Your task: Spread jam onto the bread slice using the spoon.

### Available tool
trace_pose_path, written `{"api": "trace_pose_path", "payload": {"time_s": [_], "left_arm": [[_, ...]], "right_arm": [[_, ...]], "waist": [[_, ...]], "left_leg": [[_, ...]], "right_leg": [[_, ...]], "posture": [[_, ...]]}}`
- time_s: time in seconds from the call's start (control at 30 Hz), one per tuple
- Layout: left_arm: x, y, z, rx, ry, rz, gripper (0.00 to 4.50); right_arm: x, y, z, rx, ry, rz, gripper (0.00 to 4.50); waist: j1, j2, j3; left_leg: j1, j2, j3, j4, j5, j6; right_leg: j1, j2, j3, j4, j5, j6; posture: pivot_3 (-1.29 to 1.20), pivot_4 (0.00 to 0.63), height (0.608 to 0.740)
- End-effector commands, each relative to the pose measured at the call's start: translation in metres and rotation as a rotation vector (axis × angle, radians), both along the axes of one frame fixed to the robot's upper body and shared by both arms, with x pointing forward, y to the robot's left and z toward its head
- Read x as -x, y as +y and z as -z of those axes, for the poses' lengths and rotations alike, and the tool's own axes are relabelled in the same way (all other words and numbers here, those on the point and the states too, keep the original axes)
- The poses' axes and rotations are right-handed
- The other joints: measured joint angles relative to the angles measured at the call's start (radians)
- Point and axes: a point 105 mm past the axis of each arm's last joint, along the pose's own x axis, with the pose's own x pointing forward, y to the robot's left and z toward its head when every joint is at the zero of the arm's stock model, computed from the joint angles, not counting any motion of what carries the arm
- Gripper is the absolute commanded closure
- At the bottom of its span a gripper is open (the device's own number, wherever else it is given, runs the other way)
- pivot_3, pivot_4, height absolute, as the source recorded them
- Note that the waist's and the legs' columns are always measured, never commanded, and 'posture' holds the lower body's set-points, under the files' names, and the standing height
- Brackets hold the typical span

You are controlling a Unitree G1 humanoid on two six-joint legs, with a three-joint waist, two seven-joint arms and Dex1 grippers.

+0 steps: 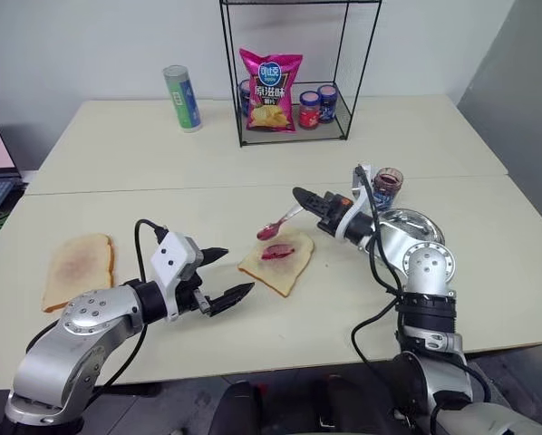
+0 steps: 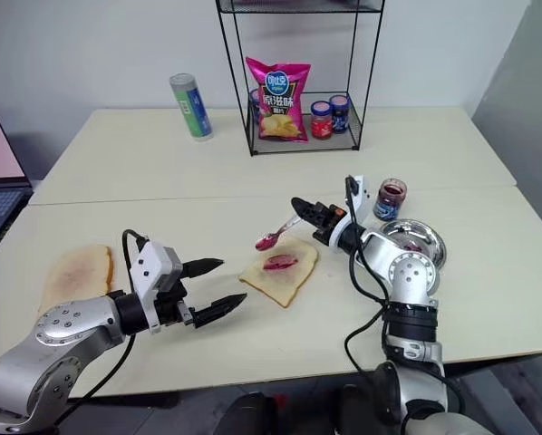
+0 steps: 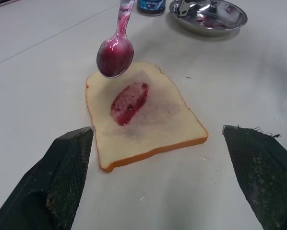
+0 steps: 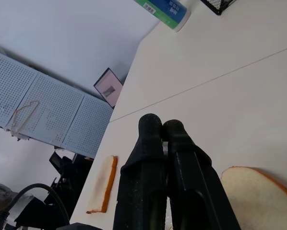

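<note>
1. The right claw (image 1: 300,195) is gripping the spoon (image 1: 278,224), its bowl hanging coated in glossy purple-red jam (image 3: 129,102).
2. The bread slice (image 1: 276,260) is lying on the counter (image 1: 117,172) just below the spoon, wearing a wet red smear.
3. The left claw (image 1: 227,275) is gaping wide beside the slice.

arms: silver rounded shells, round joint caps | wrists: white blocks | cables: black loops | pincer fingers (image 3: 66,172): black, textured

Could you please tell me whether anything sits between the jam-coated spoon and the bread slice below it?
Nothing visible does. The spoon, held by the right claw, hangs just above the bread slice, with open air between its bowl and the jam.
</note>
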Motion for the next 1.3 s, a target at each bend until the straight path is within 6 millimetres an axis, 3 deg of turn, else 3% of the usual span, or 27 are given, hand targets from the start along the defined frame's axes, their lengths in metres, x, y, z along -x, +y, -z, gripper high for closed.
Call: {"api": "trace_pose_path", "payload": {"time_s": [0.03, 0.43, 0.93, 1.07, 1.3], "left_arm": [[0.0, 0.002, -0.01, -0.017, -0.056, 0.0, 0.0], [-0.004, 0.004, -0.012, -0.018, -0.064, -0.003, 0.0], [-0.005, 0.004, -0.012, -0.015, -0.063, 0.001, 0.0], [-0.006, 0.004, -0.011, -0.016, -0.064, 0.001, 0.0], [-0.007, 0.005, -0.011, -0.017, -0.065, 0.001, 0.0]], "right_arm": [[0.001, 0.002, 0.006, 0.018, -0.009, 0.0, 4.48], [0.005, -0.015, 0.022, 0.099, 0.004, 0.026, 4.48], [0.003, -0.056, 0.028, 0.154, 0.019, 0.096, 4.48], [0.003, -0.061, 0.018, 0.139, 0.003, 0.096, 4.48], [0.004, -0.037, -0.014, 0.007, -0.023, 0.049, 4.48]], "waist": [[0.0, 0.0, 0.0], [0.0, 0.0, 0.0], [0.002, 0.0, 0.0], [0.003, 0.0, 0.0], [-0.003, 0.0, 0.0]], "left_leg": [[0.0, 0.0, 0.0, 0.0, 0.0, 0.0], [0.0, 0.0, 0.0, 0.0, 0.0, 0.0], [0.0, 0.0, 0.0, 0.0, 0.0, 0.0], [0.0, 0.0, 0.0, 0.0, 0.0, 0.0], [0.0, 0.0, 0.0, 0.0, 0.0, 0.0]], "right_leg": [[0.0, 0.0, 0.0, 0.0, 0.0, 0.0], [0.0, 0.001, 0.0, 0.0, 0.0, 0.0], [0.0, 0.0, 0.0, 0.0, -0.001, 0.002], [0.0, 0.0, 0.0, 0.0, -0.002, 0.003], [-0.001, 0.001, 0.0, 0.001, -0.002, 0.003]], "posture": [[0.0, 0.15, 0.74], [0.0, 0.15, 0.74], [0.0, 0.15, 0.74], [0.0, 0.15, 0.74], [0.0, 0.15, 0.74]]}}
